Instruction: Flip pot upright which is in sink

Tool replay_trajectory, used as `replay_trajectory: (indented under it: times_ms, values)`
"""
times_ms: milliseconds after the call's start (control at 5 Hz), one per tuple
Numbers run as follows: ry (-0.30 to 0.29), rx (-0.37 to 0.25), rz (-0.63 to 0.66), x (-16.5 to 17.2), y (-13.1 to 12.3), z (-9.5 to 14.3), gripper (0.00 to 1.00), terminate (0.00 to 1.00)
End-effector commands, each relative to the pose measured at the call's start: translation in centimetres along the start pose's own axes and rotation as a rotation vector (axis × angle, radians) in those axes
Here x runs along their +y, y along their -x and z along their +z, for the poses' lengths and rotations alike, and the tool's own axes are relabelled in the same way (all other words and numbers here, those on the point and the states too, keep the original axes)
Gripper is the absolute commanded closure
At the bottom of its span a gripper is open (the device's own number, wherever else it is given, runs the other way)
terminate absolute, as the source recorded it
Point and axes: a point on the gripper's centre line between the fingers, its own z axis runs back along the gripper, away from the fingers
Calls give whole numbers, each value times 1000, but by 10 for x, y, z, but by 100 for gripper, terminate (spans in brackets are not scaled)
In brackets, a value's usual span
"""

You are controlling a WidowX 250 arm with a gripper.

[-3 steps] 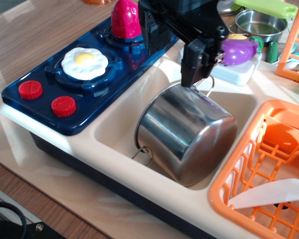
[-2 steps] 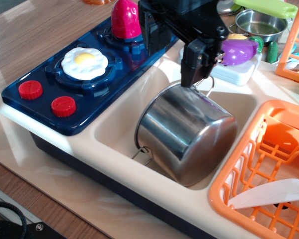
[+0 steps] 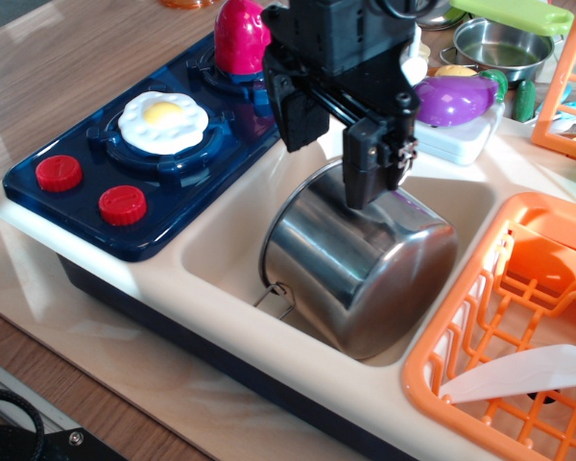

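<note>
The shiny steel pot [image 3: 360, 264] lies tilted on its side in the cream-white sink [image 3: 226, 245], its side wall facing me. One wire loop handle [image 3: 274, 296] shows at its lower left by the sink's front wall. My black gripper [image 3: 328, 173] hangs over the pot's upper back edge with its jaws apart and nothing between them. The right finger [image 3: 368, 173] stands in front of the pot's top edge. The left finger [image 3: 298, 115] is just left of the pot, over the sink's back rim. The pot's far handle is hidden behind the gripper.
A blue stove top [image 3: 144, 154] with a fried egg [image 3: 163, 120], two red knobs and a pink item [image 3: 242, 34] lies left of the sink. An orange dish rack [image 3: 518, 327] is on the right. A purple eggplant toy [image 3: 456, 99] and a small steel pan [image 3: 499, 48] are behind.
The gripper has moved lower over the pot's top edge. Both fingers now show, and the pot's far wire handle is covered. The pot has not moved.
</note>
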Motion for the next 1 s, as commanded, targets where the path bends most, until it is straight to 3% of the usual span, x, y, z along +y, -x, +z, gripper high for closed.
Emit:
replay_trajectory:
  times_ms: [0,200,800]
  values:
    - [140,-18,73,7,-3,-4,0,0]
    - [201,-14,120,5,-3,-9,0,0]
    - [257,-54,274,-27,3,-21,0,0]
